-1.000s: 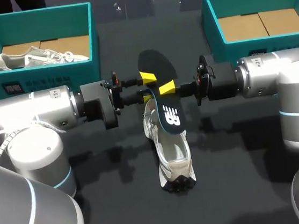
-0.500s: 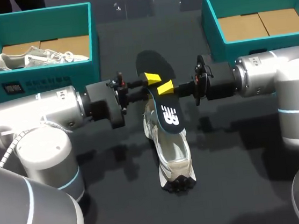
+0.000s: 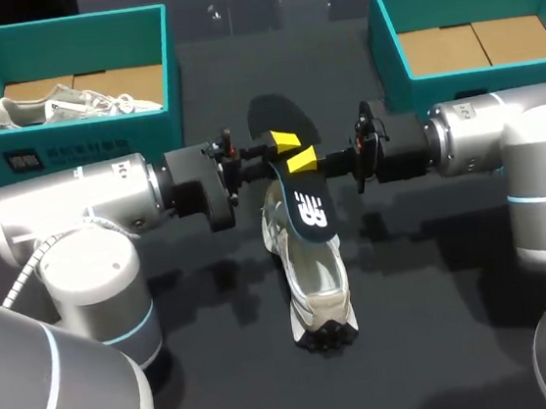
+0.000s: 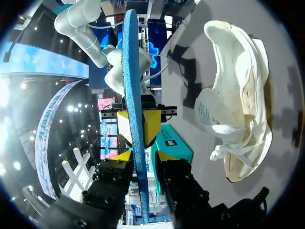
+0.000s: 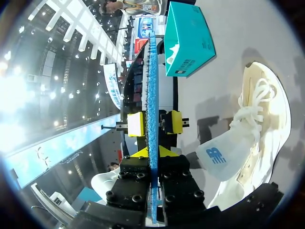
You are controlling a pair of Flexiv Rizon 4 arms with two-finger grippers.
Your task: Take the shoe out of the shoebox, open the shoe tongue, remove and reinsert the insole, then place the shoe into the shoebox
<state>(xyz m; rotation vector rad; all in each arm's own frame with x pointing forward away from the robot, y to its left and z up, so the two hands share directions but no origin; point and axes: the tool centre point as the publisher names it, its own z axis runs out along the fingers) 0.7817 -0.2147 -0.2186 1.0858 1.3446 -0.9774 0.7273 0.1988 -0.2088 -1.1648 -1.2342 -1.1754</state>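
Edgewise, insole (image 3: 306,208) between 4 fingers (image 3: 286,142).

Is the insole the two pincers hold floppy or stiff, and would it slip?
Likely fairly stiff: the insole shows edge-on as a straight line past the left pincer and right pincer, without droop. Probably light, being so thin. Its textured blue face should resist slipping.

White logo (image 3: 311,210) on insole (image 3: 282,124); label (image 3: 26,159) on shoebox (image 3: 99,145) illegible.

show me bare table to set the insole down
Bare dark table right of the white mesh sneaker, and beyond it between left teal box and right teal box. Crowded mid-table: left claw and right claw clamp the black foam insole.
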